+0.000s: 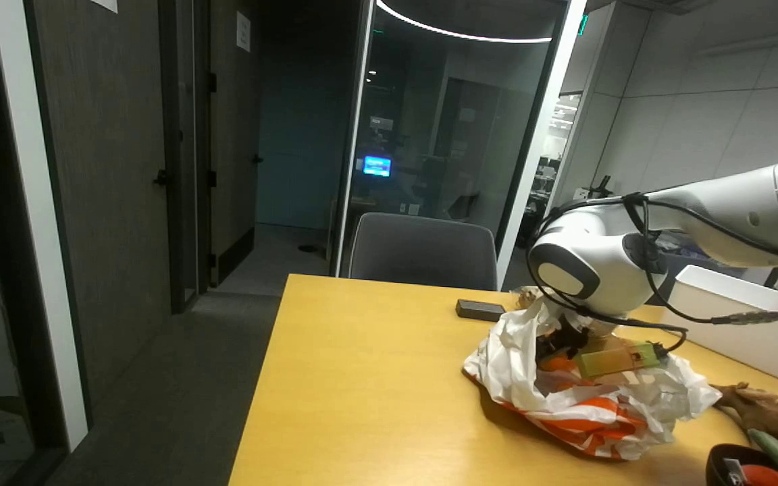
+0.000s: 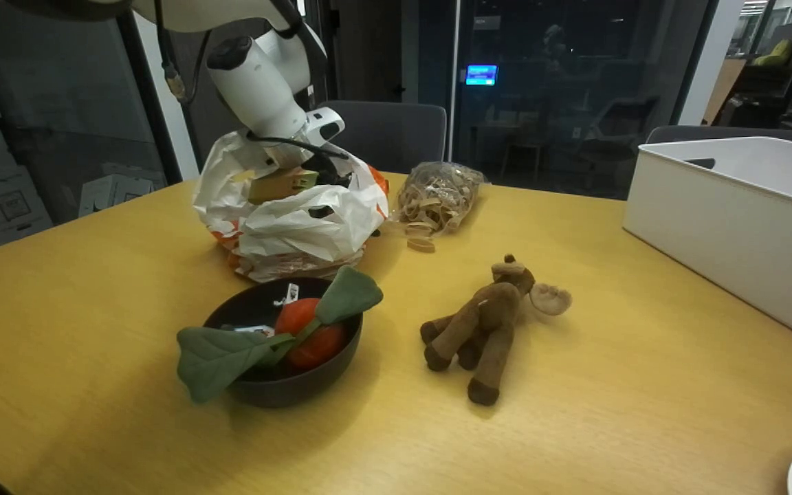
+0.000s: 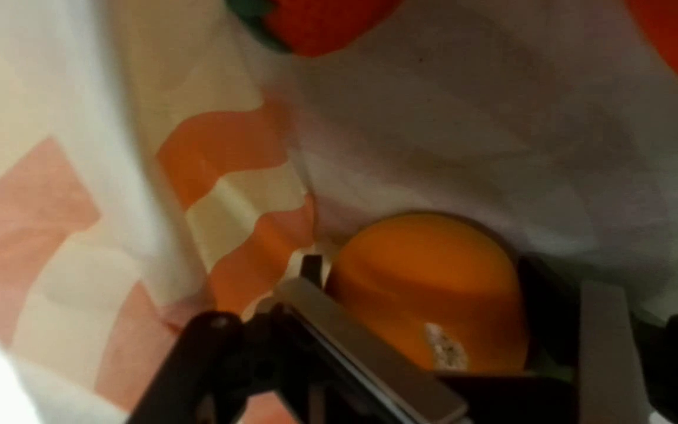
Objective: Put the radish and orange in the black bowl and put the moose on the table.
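The orange (image 3: 427,265) sat in the plastic bag (image 2: 306,237), between the wide-set jaws of the end effector (image 3: 421,274); whether gripped was unclear. Probably firm and slick, it wanted holding at its widest.

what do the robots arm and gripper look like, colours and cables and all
The arm is white and smooth with rounded links, dark rounded caps and black cables strapped along it. A yellow-green block sits near the wrist. The gripper is mostly black, with flat grey strips on its fingers.
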Action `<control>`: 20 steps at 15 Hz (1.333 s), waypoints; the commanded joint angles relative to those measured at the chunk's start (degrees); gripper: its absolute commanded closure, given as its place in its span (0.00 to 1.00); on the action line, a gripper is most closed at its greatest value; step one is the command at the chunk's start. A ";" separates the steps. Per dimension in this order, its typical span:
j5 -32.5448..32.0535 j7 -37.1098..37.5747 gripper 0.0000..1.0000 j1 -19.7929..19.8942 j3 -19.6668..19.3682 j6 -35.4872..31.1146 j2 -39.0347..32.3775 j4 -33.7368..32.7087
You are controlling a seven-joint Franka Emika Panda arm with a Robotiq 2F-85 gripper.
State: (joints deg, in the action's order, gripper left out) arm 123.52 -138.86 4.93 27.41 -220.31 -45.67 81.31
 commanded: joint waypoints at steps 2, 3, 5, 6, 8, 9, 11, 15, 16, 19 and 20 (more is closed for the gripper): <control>1.05 -2.88 0.46 0.61 1.40 -3.43 -1.92 -4.12; 1.28 -3.04 0.46 0.73 1.50 -4.01 -1.89 -4.11; 2.95 -5.47 0.46 2.72 3.29 -5.01 -0.49 -2.57; 4.53 -7.85 0.46 4.88 5.19 -4.97 1.12 -0.79; 8.77 -14.34 0.46 10.10 10.08 -5.10 3.35 1.60; 11.06 -17.87 0.46 12.95 12.71 -5.31 4.03 2.22; 17.15 -25.16 0.46 17.14 15.96 -7.59 4.98 1.96; 8.86 -17.47 0.46 29.12 36.09 -16.18 2.06 9.96; 8.35 -17.94 0.46 31.66 40.42 -18.68 0.44 10.49; 5.24 -18.82 0.46 38.84 52.57 -26.75 -3.96 12.15; 6.34 -19.75 0.46 39.79 52.37 -29.02 -2.48 11.55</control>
State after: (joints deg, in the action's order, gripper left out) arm 130.91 -155.38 38.81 72.66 -241.23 -46.05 93.43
